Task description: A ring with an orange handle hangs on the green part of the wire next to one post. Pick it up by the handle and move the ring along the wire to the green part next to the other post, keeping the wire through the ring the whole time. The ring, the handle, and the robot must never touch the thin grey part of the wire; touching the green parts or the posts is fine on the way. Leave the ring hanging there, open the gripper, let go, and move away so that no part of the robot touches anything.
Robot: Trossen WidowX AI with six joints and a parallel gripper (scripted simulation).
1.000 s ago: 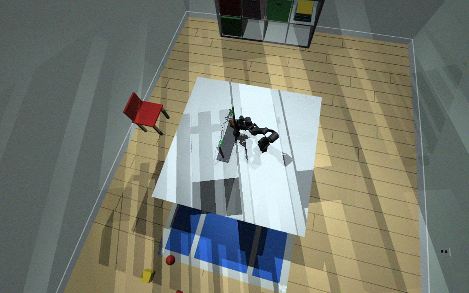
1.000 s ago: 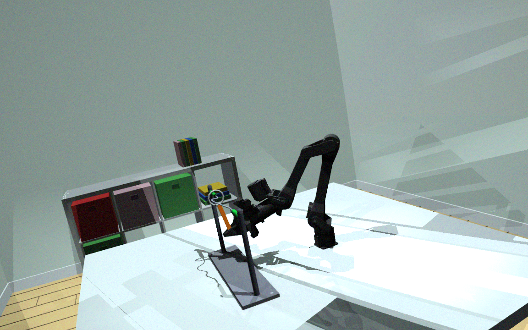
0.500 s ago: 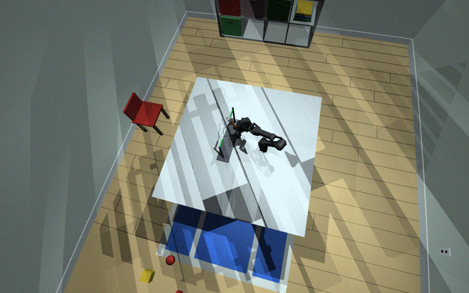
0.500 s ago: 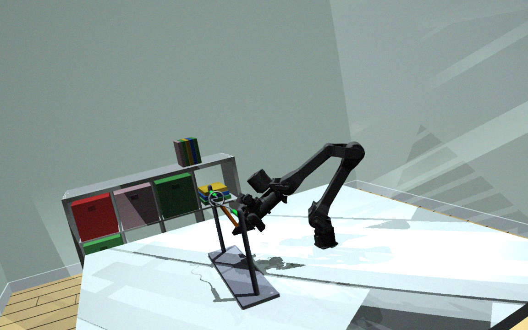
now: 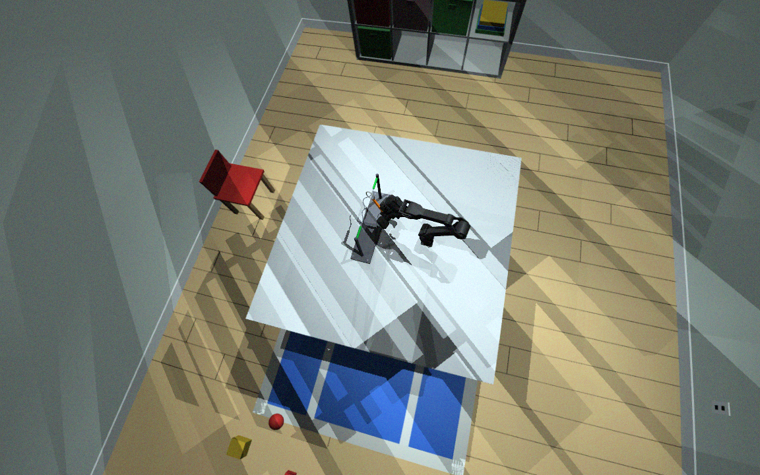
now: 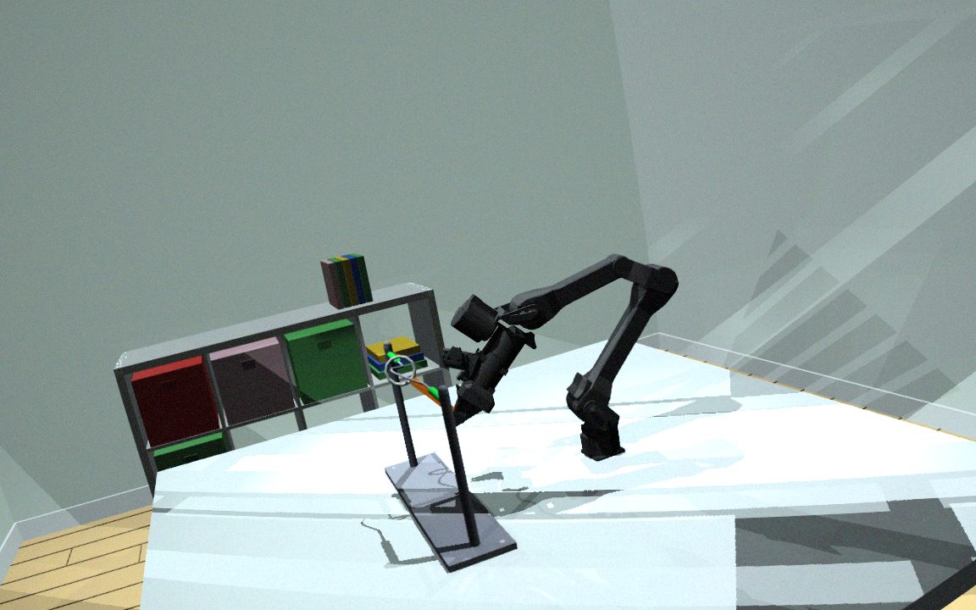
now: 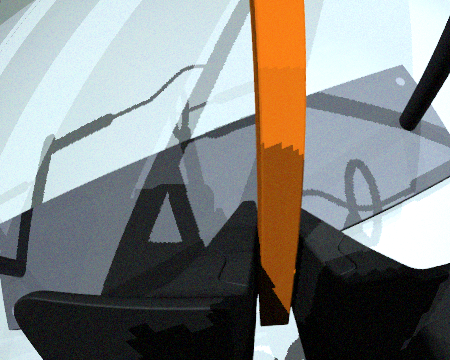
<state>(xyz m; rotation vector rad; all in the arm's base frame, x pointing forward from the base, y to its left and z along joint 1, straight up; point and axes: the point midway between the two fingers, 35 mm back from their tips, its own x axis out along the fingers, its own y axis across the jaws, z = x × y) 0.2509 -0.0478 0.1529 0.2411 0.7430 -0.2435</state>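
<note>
The ring (image 6: 386, 370) is around the wire near the inner end of the far green part (image 5: 375, 183) (image 6: 390, 354), by the far post (image 6: 405, 432). Whether it touches the thin grey wire is too small to tell. Its orange handle (image 5: 377, 203) (image 6: 430, 394) (image 7: 280, 75) slants down from the ring to my gripper (image 6: 457, 415) (image 7: 264, 212), which is shut on the handle's lower end. The gripper is on the robot's side of the wire, below it. The other green part (image 5: 359, 231) (image 6: 434, 392) is beside the near post (image 5: 358, 247) (image 6: 458, 478).
The posts stand on a grey base plate (image 5: 362, 258) (image 6: 476, 530) (image 7: 75, 225) on the white table (image 5: 459, 171) (image 6: 628, 546). The near post stands close to the gripper in the exterior view. A red chair (image 5: 241, 183) and a shelf (image 5: 412, 66) (image 6: 279, 334) stand away from the table.
</note>
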